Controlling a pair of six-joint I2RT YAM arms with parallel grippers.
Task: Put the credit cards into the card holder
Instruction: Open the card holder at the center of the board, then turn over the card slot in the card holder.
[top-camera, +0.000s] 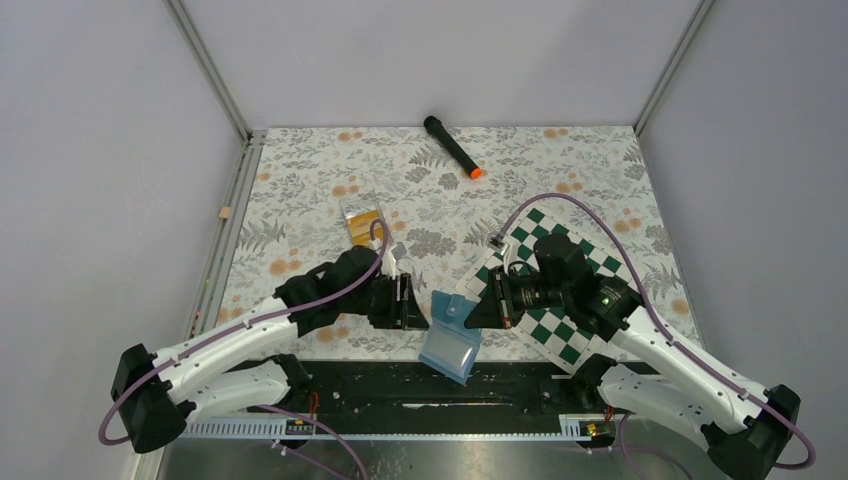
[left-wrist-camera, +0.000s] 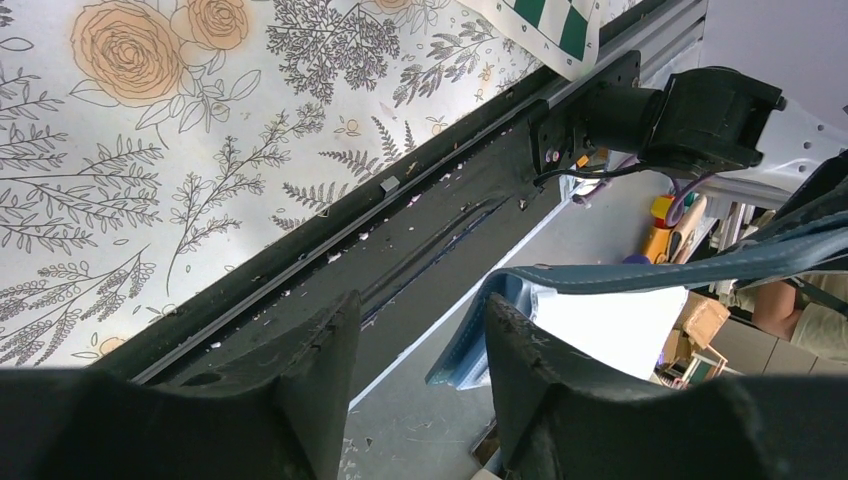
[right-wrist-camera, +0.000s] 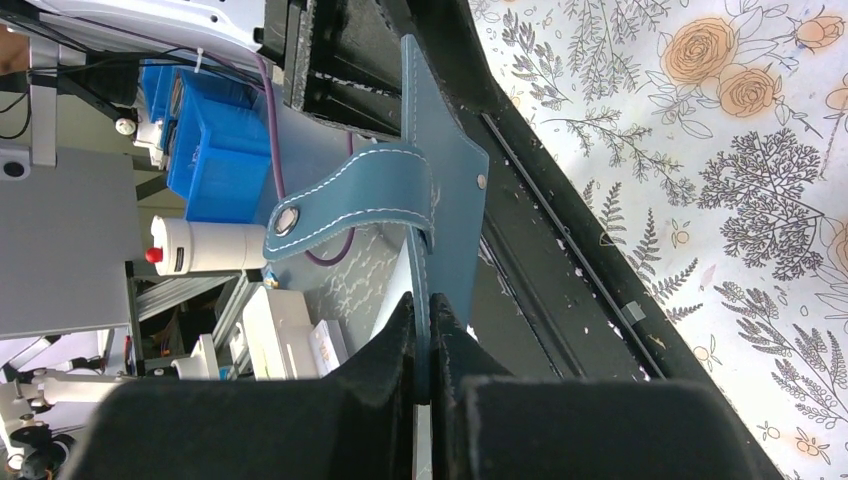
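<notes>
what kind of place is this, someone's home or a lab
Most likely a robotics lab test cell, not a home: the floral tablecloth sits inside plain grey panels on aluminium posts, and the right wrist view shows blue storage bins beyond the cloth.

Card holder (top-camera: 450, 345) centre front; credit cards (top-camera: 362, 228) behind, left; chessboard (top-camera: 535, 228) right of holder.

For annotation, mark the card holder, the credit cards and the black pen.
Card holder (top-camera: 450, 340): top view, middle of its blue panel.
Credit cards (top-camera: 363, 227): top view, centre of the orange face.
Black pen (top-camera: 450, 146): top view, mid-barrel.
</notes>
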